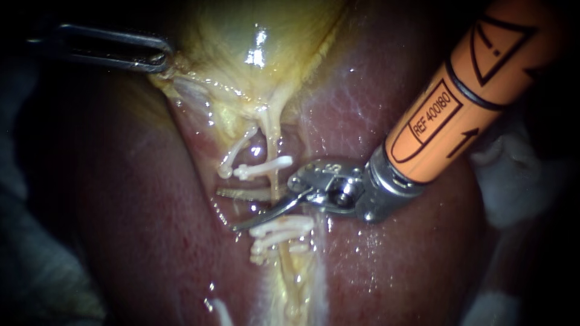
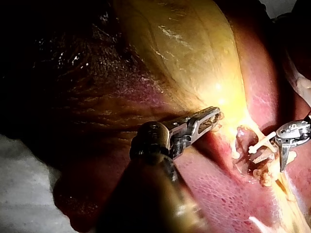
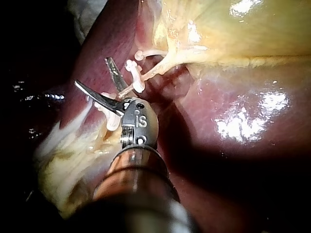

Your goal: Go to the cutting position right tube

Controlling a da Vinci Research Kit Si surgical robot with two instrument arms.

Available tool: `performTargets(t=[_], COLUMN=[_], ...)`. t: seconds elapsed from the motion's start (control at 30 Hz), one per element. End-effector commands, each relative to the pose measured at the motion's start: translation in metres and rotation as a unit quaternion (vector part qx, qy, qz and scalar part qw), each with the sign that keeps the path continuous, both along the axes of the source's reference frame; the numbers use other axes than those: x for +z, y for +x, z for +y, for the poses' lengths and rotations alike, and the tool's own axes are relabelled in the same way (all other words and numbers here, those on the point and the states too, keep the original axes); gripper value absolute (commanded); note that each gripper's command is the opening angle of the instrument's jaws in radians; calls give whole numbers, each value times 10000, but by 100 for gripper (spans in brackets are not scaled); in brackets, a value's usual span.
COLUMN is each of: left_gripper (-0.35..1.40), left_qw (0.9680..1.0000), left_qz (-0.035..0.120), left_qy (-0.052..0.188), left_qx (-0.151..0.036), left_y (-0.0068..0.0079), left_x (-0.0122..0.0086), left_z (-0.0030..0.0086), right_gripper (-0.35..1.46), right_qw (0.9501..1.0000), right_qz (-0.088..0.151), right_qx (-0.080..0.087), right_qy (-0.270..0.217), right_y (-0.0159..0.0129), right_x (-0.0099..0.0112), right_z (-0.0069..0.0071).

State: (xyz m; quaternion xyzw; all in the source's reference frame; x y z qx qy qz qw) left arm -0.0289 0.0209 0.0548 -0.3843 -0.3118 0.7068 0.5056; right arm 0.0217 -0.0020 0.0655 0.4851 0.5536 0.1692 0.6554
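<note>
Orange-sleeved, steel-wristed right tool (image 1: 229,210): slim curved blades, jaws parted astride the pale, glistening right tube (image 1: 272,136), between white clips (image 1: 264,169) above and below. Dull-metal left tool (image 1: 160,59): we find it clenched on the yellow gallbladder (image 1: 241,36). Liver (image 1: 393,271): dark red, wet.
</note>
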Motion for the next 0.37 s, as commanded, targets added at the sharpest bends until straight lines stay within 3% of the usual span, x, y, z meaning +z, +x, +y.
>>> performTargets(t=[0.03,0.37], left_gripper=[-35,-35], left_qw=[10000,10000], left_qz=[0,0], left_qy=[1,1], left_qx=[2,2], left_y=[0,0], left_x=[0,0], left_z=[0,0], right_gripper=[127,127], right_qw=[10000,10000], right_qz=[-1,-1], right_qx=[-2,-2], right_qy=[-1,-1], right_y=[0,1], right_x=[0,0], right_z=[0,0])
